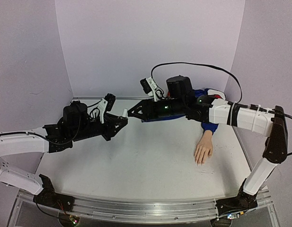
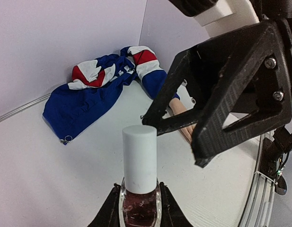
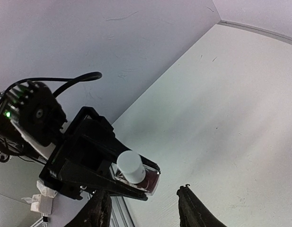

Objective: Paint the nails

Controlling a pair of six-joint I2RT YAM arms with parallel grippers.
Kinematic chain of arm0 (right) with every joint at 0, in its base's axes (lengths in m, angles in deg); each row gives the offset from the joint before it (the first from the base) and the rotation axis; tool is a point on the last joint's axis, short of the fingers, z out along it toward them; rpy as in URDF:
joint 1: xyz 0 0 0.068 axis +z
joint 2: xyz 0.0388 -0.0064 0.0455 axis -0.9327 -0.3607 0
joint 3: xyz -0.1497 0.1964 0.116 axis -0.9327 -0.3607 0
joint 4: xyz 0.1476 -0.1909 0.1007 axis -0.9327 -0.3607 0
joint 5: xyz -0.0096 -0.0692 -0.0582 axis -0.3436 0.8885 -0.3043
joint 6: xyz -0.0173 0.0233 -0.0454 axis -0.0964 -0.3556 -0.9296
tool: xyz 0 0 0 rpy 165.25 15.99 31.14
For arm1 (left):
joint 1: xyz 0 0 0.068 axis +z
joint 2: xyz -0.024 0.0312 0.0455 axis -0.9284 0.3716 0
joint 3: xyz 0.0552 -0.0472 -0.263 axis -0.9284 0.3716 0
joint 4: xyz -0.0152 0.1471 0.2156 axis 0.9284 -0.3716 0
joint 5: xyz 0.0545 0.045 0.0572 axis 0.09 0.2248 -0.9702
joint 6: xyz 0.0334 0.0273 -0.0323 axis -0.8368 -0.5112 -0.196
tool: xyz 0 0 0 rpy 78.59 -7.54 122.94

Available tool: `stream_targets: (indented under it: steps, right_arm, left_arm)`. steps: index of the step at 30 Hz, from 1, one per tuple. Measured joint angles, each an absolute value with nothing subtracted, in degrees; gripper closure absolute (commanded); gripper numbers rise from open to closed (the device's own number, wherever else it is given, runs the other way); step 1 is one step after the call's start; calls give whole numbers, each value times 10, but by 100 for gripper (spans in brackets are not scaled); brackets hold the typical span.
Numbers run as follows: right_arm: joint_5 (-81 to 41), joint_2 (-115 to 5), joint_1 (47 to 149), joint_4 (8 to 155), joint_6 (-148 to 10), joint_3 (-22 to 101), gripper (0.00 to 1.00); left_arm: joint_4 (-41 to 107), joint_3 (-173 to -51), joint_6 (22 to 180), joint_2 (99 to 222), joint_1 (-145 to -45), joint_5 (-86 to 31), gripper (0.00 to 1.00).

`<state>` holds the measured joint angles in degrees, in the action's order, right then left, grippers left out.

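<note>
My left gripper (image 1: 120,119) is shut on a small dark nail-polish bottle (image 2: 140,198) with a white cap (image 2: 139,158) and holds it upright above the table. My right gripper (image 1: 132,112) is open, with its fingers (image 2: 221,109) just right of the cap and not touching it. In the right wrist view the bottle (image 3: 136,172) sits ahead of my open right gripper (image 3: 145,210). The pale mannequin hand (image 1: 203,150) with a blue sleeve (image 1: 209,127) lies palm down at the right. Its nails (image 1: 200,162) are too small to make out.
A blue, red and white cloth (image 2: 89,94) is bunched against the back wall, behind the right arm (image 1: 240,116). A black cable (image 1: 198,65) loops above that arm. Purple walls close in the table (image 1: 136,165) on three sides.
</note>
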<state>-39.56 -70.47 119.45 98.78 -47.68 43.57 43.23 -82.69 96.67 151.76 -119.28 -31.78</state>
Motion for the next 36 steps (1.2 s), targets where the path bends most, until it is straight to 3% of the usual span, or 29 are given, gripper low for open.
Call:
stream_targets:
  steps: [10, 15, 28, 32, 36]
  right_arm:
    - [-382, -744, 1206, 1010, -440, 447, 55]
    - [-380, -750, 1212, 1019, -430, 454, 66]
    - [-387, -763, 1212, 1032, -420, 459, 84]
    - [-419, -763, 1208, 1035, -439, 458, 100]
    - [-490, -748, 1198, 1048, -478, 432, 100]
  left_arm:
    - [429, -827, 968, 1537, -1197, -326, 100]
    - [425, -827, 968, 1542, -1200, -326, 100]
    - [423, -830, 983, 1541, -1200, -305, 100]
    - [413, -830, 999, 1533, -1198, -280, 100]
    - [399, -836, 1013, 1529, -1192, -207, 100]
